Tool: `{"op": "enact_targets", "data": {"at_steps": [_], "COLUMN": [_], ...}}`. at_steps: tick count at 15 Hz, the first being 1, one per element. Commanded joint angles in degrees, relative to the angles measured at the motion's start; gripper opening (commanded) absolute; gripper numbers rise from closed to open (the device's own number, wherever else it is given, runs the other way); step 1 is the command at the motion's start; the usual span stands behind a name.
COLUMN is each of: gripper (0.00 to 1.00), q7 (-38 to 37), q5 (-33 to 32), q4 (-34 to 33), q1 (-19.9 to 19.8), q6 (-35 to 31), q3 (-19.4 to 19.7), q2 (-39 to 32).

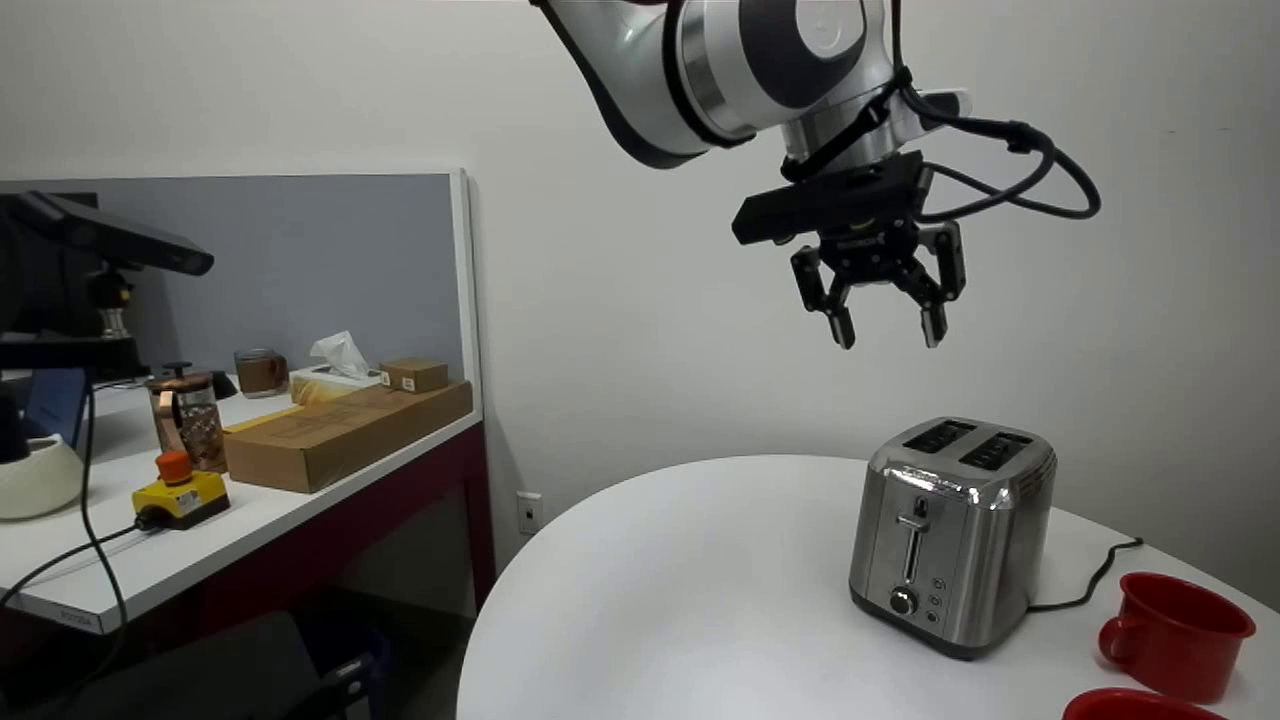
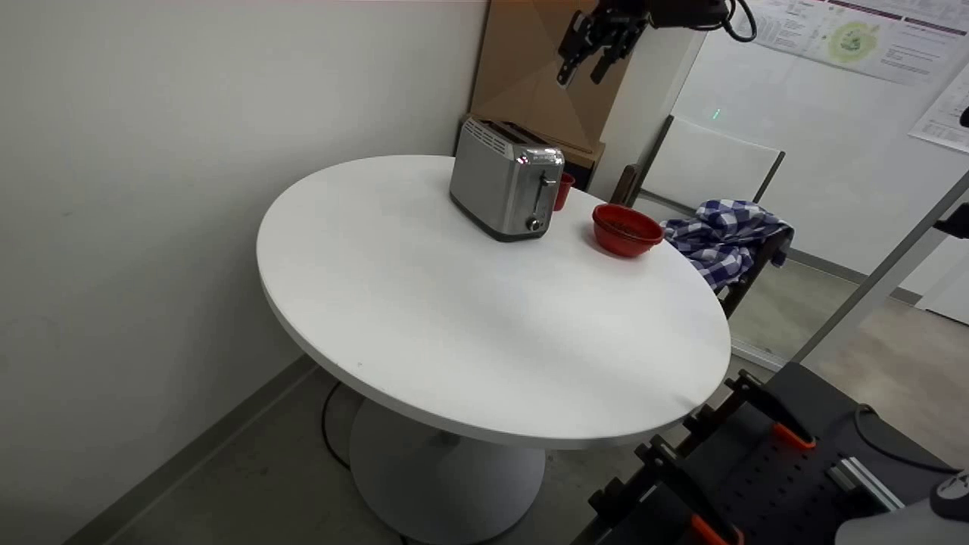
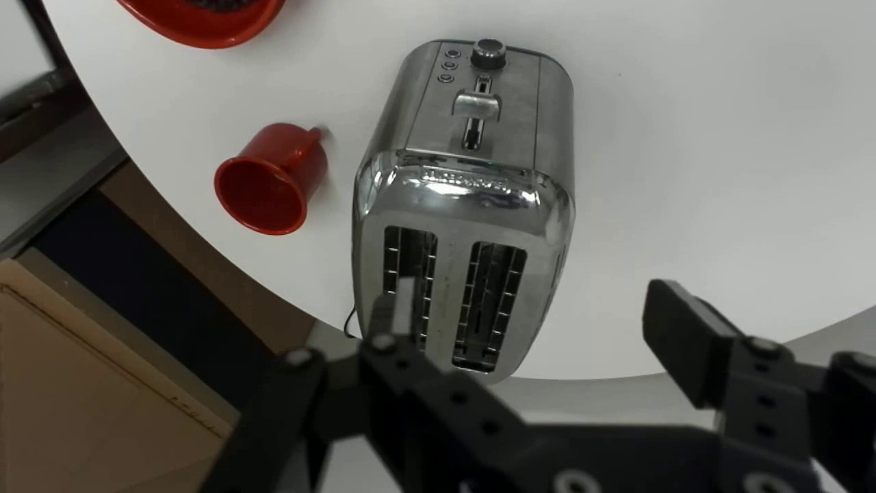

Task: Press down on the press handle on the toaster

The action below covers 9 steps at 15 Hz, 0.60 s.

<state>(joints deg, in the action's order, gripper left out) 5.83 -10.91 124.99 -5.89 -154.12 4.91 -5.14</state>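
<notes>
- My black two-finger hand (image 1: 890, 335) hangs in mid-air, fingers (image 1: 934, 325) spread wide apart, tips down; white-and-grey arm (image 1: 630, 70) above it.
- Target: small metal press handle (image 3: 477, 106) on the face of the boxy silver two-slot toaster (image 1: 965, 560).
- Handle sits near the upper end of its vertical slot, above the round metal knob (image 1: 903, 600). My hand is above the toaster, well apart from it.
- Toaster stands upright on the round white desk (image 2: 424, 303); thin black cord (image 1: 1090, 590) runs from its base across the top.
- Glossy red mug (image 3: 267, 195) upright near the toaster, gap between them.
- Shallow round red bowl (image 2: 624, 246) near the desk edge; dark contents, can't tell what.
- In an exterior view: long brown cardboard box (image 1: 350, 430) and yellow-and-black box with a red button (image 1: 185, 495), both on a white side desk (image 1: 190, 550).
- In an exterior view: blue-and-white checked cloth (image 2: 727, 235), bunched up beyond the round desk.
</notes>
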Motion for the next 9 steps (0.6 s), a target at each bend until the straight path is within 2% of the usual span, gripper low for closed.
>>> {"op": "enact_targets", "data": {"at_steps": [1, 7, 9], "gripper": [0.51, 0.05, 0.0], "q7": [3.2, 14.3, 17.9], "q5": [4.2, 15.4, 18.3], "q4": [-2.8, -5.5, -6.6], "q1": [-0.9, -3.6, -4.7], "q6": [-1.8, 0.8, 0.4], "q3": [0.1, -3.3, -4.9], "q2": [-4.4, -9.2, -11.1]}}
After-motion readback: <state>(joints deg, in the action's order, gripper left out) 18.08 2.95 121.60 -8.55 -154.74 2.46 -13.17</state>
